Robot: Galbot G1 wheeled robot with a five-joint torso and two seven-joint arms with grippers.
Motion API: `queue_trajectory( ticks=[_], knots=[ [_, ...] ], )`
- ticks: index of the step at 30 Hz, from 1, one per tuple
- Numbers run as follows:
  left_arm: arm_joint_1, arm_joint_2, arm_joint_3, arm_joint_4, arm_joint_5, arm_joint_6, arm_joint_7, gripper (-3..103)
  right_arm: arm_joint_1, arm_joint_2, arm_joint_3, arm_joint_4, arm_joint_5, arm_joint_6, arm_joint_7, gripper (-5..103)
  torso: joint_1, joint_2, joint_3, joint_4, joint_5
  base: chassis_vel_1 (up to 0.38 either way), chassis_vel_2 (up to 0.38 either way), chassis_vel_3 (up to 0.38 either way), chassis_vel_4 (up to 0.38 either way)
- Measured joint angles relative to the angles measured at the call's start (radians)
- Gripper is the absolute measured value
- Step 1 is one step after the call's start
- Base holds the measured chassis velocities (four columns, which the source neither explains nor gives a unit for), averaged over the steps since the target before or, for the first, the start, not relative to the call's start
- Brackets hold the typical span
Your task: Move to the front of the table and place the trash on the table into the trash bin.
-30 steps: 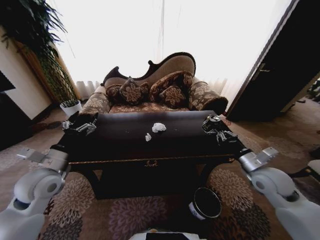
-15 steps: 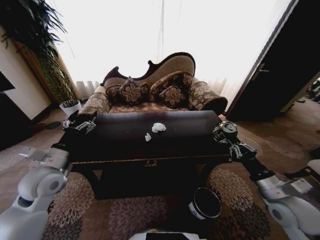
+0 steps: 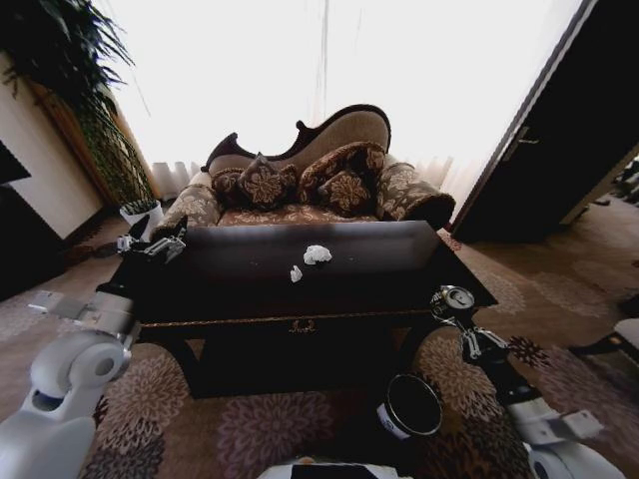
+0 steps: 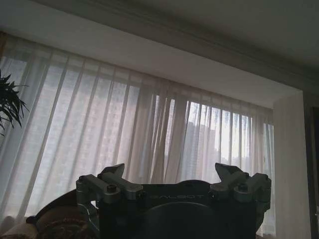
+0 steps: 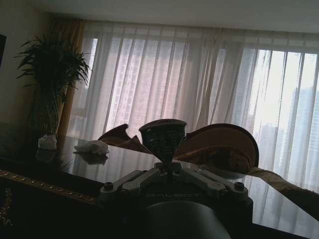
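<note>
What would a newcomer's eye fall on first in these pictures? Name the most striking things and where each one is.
The right gripper holds a dark drink can off the table's front right corner, above the black trash bin on the carpet. On the glossy dark table lie a crumpled white tissue wad and a smaller paper scrap. The left gripper sits at the table's far left corner.

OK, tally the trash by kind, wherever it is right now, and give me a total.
Drink can: 1, held in the right gripper off the table's front right corner, above the trash bin.
White paper wads: 2, tissue and scrap, both on the table.
Total: 3.
</note>
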Motion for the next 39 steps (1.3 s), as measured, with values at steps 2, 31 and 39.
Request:
queue_trajectory(
  ticks=[2, 31, 39],
  knots=[
    [-0.002, -0.004, 0.007, 0.008, 0.000, -0.007, 0.000, 100, -0.006, 0.001, -0.006, -0.053, 0.028, 0.030, -0.079, 0, 0.000, 0.000, 0.000, 0.0001, 0.0000, 0.000, 0.000, 0.000, 0.000],
    [0.123, 0.132, -0.236, -0.034, -0.117, 0.004, -0.013, 100, 0.352, -0.040, -0.296, -0.869, -0.170, -0.036, -0.031, 0, 0.000, 0.000, 0.000, -0.0001, 0.0002, 0.000, 0.000, 0.000, 0.000],
    [0.172, 0.137, -0.300, -0.057, -0.126, 0.004, -0.013, 100, 0.444, -0.050, -0.371, -0.989, -0.118, -0.096, -0.005, 0, 0.000, 0.000, 0.000, 0.0000, 0.0000, 0.000, 0.000, 0.000, 0.000]
  ],
)
